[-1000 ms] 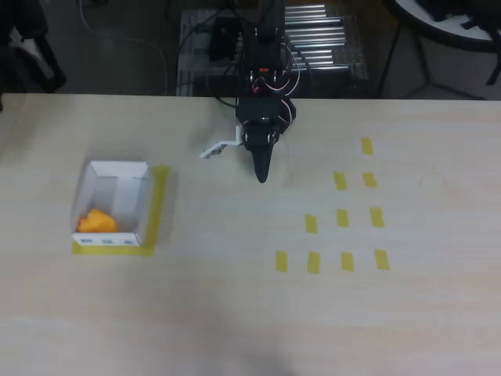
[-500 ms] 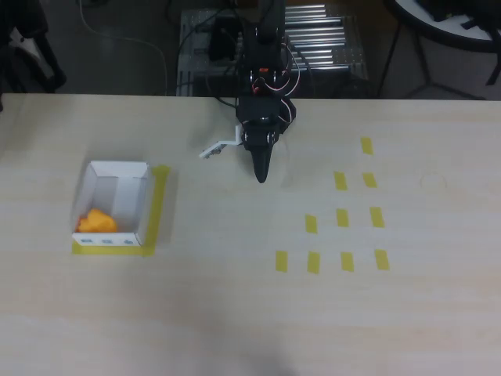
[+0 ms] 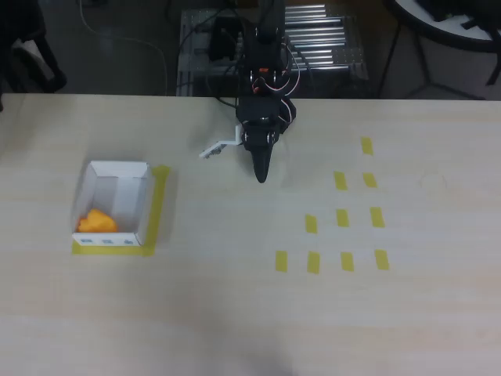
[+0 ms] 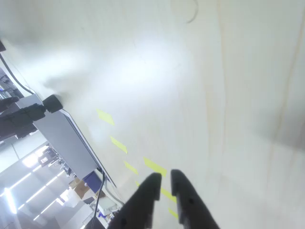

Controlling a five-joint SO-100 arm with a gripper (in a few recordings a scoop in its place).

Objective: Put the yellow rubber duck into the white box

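The yellow rubber duck (image 3: 95, 222) lies inside the white box (image 3: 119, 165), in its near left corner in the overhead view. The box stands on the left of the table, with small blue marks on its near outer wall. My gripper (image 3: 261, 174) hangs over the table's far middle, well to the right of the box and apart from it, pointing toward the near edge. Its black fingers are shut with nothing between them. In the wrist view the fingertips (image 4: 153, 179) meet over bare light tabletop, and my gripper (image 4: 164, 175) holds nothing.
A yellow tape frame (image 3: 160, 205) lies under the box. Several short yellow tape rectangles (image 3: 342, 218) mark the table's right half. Behind the far edge stand the arm's base, cables and a metal rack (image 3: 317, 39).
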